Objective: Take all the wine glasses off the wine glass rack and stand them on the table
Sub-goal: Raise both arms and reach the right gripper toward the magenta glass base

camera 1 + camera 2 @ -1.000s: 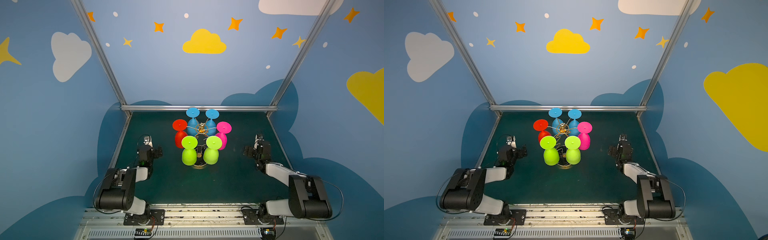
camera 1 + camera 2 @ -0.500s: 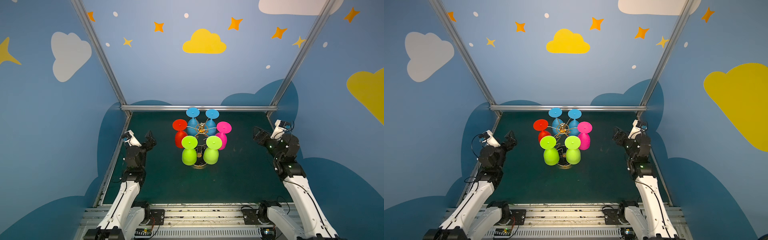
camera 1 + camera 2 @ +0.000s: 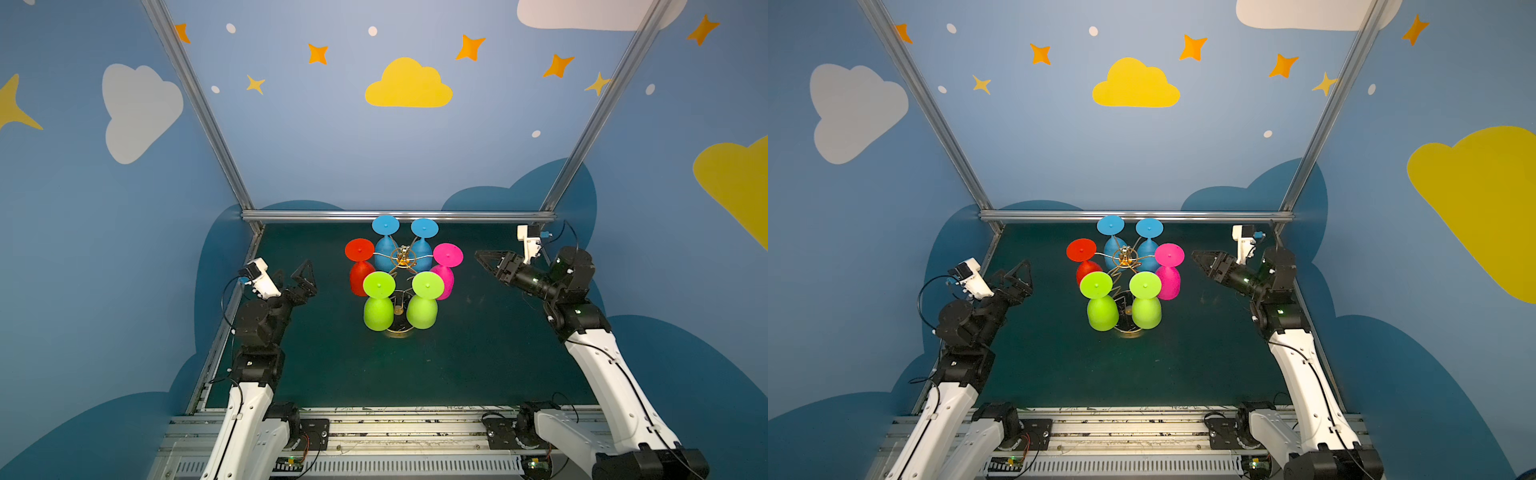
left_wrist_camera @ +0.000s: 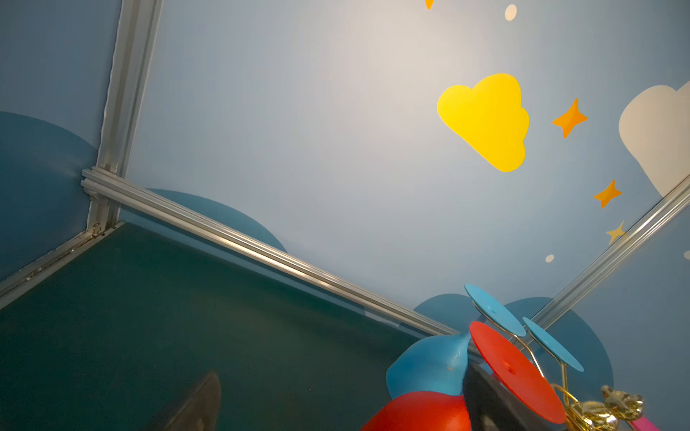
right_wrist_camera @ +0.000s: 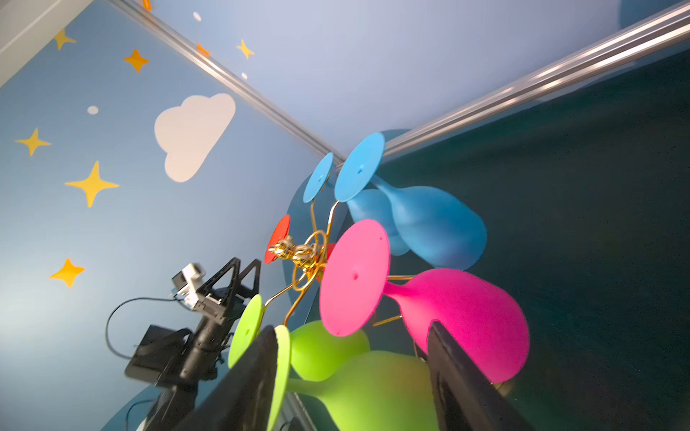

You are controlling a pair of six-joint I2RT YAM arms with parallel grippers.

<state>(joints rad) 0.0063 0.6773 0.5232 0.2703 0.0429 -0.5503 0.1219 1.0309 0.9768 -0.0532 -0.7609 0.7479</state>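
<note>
Wine glass rack (image 3: 401, 261) stands mid-table on the green mat (image 3: 478, 353), gold arms fanned out from the post. All six glasses hang upside down, feet up: two blue glasses (image 3: 385, 245) at the back, red glass (image 3: 360, 268) on the left, pink wine glass (image 3: 446, 270) on the right, two green glasses (image 3: 379, 301) in front.

Right gripper (image 3: 483, 257) is right of the rack, tips pointing at the pink wine glass, clearly apart from it, no contact. Looks roughly level with the pink foot, though height is hard to judge from above. Jaws apart, nothing between them; the right wrist view shows both fingers (image 5: 461, 377) framing the pink bowl (image 5: 470, 317) and a green one from a distance.

Left gripper (image 3: 294, 276) is left of the rack, well apart from the red glass, jaws wide, empty.
</note>
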